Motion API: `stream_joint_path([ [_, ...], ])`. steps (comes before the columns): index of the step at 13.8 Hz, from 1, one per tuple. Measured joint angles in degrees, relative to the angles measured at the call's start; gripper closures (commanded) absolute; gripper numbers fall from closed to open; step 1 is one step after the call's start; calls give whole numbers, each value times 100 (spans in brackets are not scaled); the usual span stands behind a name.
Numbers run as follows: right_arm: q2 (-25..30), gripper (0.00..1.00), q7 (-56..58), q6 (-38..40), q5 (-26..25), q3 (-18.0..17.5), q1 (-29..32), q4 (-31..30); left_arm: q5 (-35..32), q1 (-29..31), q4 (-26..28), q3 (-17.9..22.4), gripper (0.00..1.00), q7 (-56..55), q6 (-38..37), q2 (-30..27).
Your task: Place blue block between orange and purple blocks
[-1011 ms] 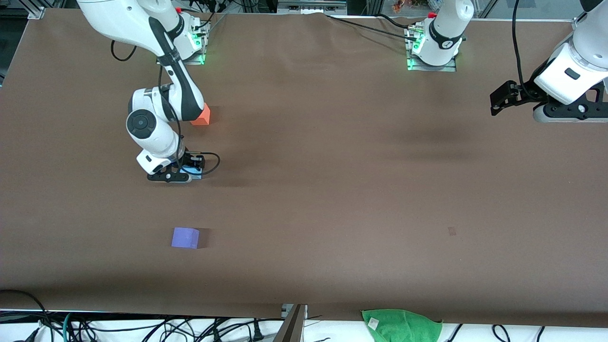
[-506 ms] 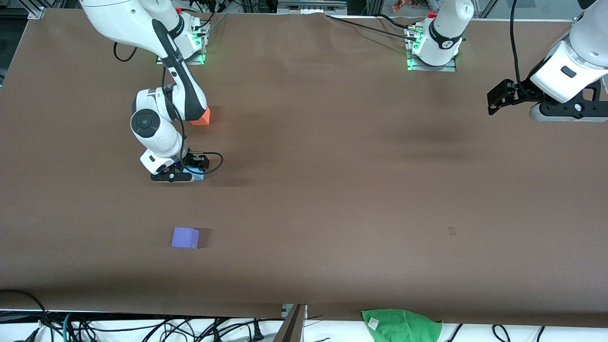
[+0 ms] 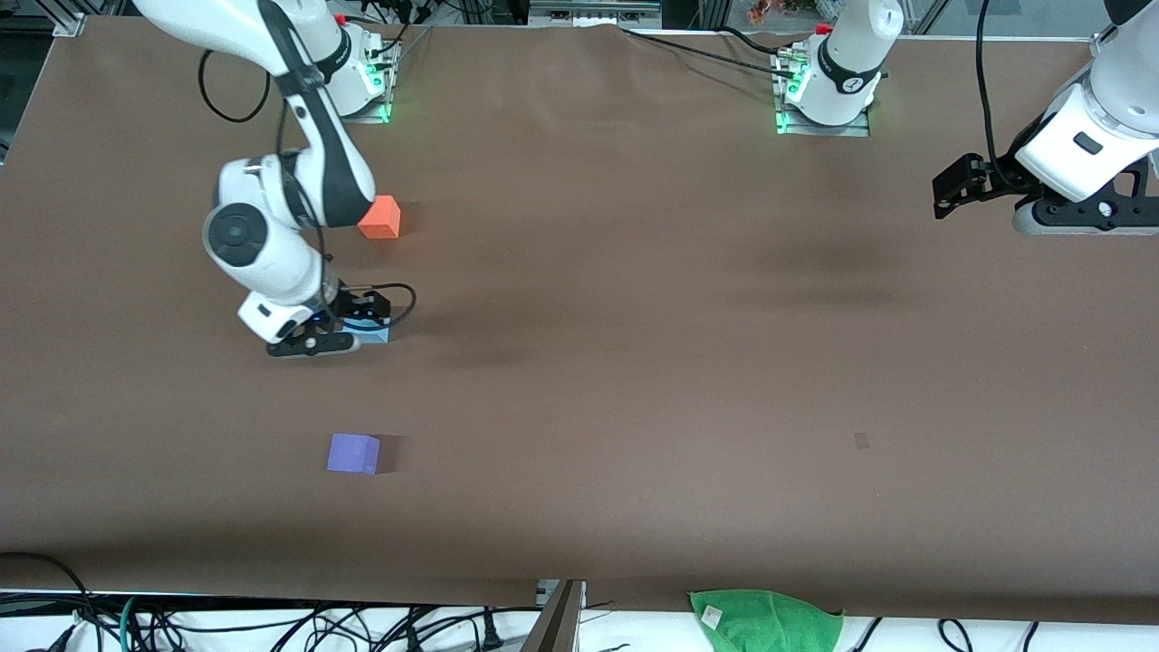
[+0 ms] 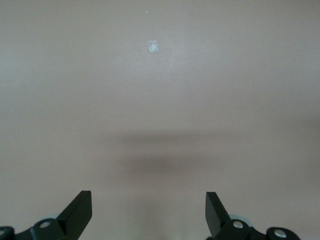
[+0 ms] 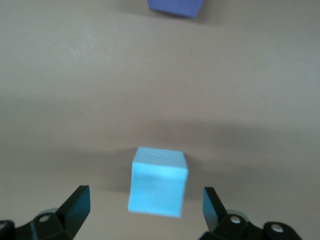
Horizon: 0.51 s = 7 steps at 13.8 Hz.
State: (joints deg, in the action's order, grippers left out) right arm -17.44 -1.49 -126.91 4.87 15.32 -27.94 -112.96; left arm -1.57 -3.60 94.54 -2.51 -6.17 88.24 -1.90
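Note:
The blue block (image 3: 378,334) sits on the brown table, nearer to the front camera than the orange block (image 3: 380,217) and farther than the purple block (image 3: 353,453). My right gripper (image 3: 337,342) hangs low over the table beside it. In the right wrist view the right gripper (image 5: 145,212) is open, with the blue block (image 5: 157,182) between its fingers and touching neither, and the purple block (image 5: 175,7) at the picture's edge. My left gripper (image 3: 1077,215) waits, open and empty, over the left arm's end of the table; it also shows in the left wrist view (image 4: 150,215).
A green cloth (image 3: 765,620) lies off the table's near edge, among cables. A small pale mark (image 3: 861,440) is on the table toward the left arm's end; it also shows in the left wrist view (image 4: 153,46).
The right arm has swung toward its own end of the table, uncovering most of the orange block. Its gripper has shifted a little off the blue block, which stays on the table.

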Motion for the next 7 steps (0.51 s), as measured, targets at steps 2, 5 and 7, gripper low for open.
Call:
stream_joint_path([
  [2,128,0,357,966,0,219,8,576,0,11,0,14,0,0,-42,1],
  [5,181,0,640,2176,0,483,10,1477,0,68,-1,27,0,0,-48,2],
  [7,185,0,706,2904,0,615,10,2017,0,71,-1,27,0,0,-53,4],
])
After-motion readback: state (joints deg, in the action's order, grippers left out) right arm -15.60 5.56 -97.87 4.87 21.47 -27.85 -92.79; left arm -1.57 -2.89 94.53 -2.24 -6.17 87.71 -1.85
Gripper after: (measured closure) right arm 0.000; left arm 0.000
